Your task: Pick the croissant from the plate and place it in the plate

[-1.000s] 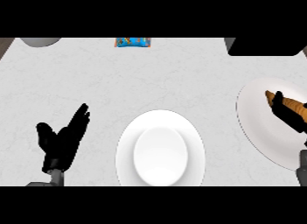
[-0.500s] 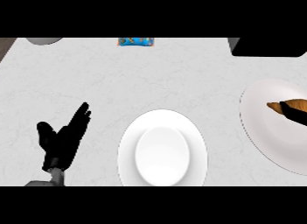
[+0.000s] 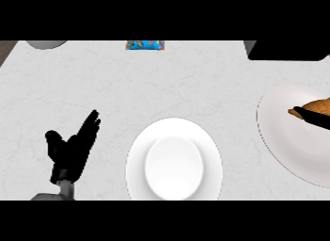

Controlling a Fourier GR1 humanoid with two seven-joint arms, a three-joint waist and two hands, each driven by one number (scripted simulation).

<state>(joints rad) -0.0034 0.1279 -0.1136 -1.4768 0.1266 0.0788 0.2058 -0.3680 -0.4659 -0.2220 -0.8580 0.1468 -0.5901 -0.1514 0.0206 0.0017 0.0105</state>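
The golden-brown croissant (image 3: 324,105) shows at the right edge, over the far part of the white plate (image 3: 286,141) on the right. My right hand (image 3: 317,120) is mostly cut off by that edge. Its black fingers curl along the croissant's lower side and hold it, with the grey forearm below. A second white plate (image 3: 173,184) with nothing on it lies at the bottom centre. At the lower left my left hand (image 3: 71,149) rests open, fingers pointing up, well away from both plates.
A blue packet (image 3: 145,45) lies at the far edge of the counter. A grey round object (image 3: 45,44) sits at the far left corner and a black block (image 3: 296,50) at the far right. Wood shows beyond the counter's left edge.
The right hand kept its fingers around the croissant and shifted right, partly out of view, and the croissant now sits tilted and closer to the right edge. The left hand has barely moved.
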